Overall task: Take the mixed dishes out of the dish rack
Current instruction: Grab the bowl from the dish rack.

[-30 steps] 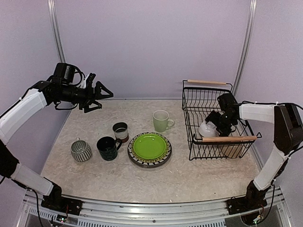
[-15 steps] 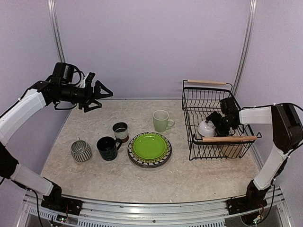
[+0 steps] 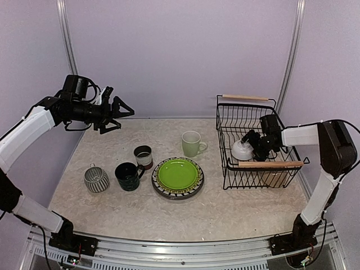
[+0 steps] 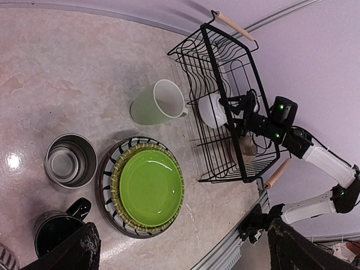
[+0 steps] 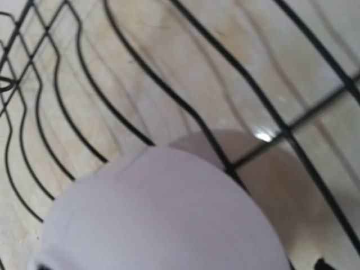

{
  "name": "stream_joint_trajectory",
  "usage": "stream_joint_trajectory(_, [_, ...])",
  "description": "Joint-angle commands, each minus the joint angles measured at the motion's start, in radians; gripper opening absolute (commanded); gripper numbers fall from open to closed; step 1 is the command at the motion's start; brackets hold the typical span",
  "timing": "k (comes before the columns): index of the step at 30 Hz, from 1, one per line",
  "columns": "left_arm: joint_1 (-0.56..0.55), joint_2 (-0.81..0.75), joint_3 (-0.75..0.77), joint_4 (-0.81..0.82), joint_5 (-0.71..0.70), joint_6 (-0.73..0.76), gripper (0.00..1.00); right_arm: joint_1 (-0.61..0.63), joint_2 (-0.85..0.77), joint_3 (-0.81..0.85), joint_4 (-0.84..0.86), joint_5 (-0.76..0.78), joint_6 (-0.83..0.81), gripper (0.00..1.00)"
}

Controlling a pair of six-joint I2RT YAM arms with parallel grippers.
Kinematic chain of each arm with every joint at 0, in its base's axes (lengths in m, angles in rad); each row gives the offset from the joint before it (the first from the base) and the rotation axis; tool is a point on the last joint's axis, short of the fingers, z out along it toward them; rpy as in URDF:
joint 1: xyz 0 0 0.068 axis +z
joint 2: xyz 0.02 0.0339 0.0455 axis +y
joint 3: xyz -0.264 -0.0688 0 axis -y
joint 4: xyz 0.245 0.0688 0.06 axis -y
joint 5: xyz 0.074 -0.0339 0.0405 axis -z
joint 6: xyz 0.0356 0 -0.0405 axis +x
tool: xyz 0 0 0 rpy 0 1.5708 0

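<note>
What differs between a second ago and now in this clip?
The right gripper pushed a little farther left inside the dish rack. The white bowl and the rack itself shifted slightly left with it. No grip is visible. The left gripper, open in the air, and the unloaded dishes did not move.

Top camera overlooks the table (image 3: 169, 216), the high left wrist shares its dish rack (image 3: 264, 165) (right wrist looks close inside).
</note>
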Motion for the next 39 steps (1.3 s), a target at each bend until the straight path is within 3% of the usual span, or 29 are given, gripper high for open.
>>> stream_joint_trajectory(1, [0.006, -0.015, -0.011, 0.016, 0.009, -0.002, 0.99, -0.014, 0.034, -0.022, 0.112, -0.021, -0.066, 1.0])
stream_joint_trajectory(7, [0.004, -0.01, -0.012, 0.016, 0.013, -0.003, 0.99, -0.016, 0.05, -0.025, 0.144, -0.017, -0.15, 0.97])
stream_joint_trajectory(12, [0.005, -0.01, -0.013, 0.016, 0.009, -0.002, 0.99, -0.015, 0.025, -0.031, 0.158, -0.014, -0.207, 0.81])
stream_joint_trajectory(21, [0.005, -0.001, -0.013, 0.017, 0.016, -0.003, 0.99, -0.013, 0.025, -0.019, 0.229, -0.058, -0.194, 0.61])
stream_joint_trajectory(30, [0.007, -0.003, -0.014, 0.016, 0.015, -0.004, 0.99, 0.008, -0.019, 0.02, 0.18, -0.04, -0.242, 0.53])
stream_joint_trajectory(39, [0.006, 0.008, -0.014, 0.019, 0.016, -0.006, 0.99, 0.011, -0.057, 0.121, 0.057, 0.019, -0.37, 0.51])
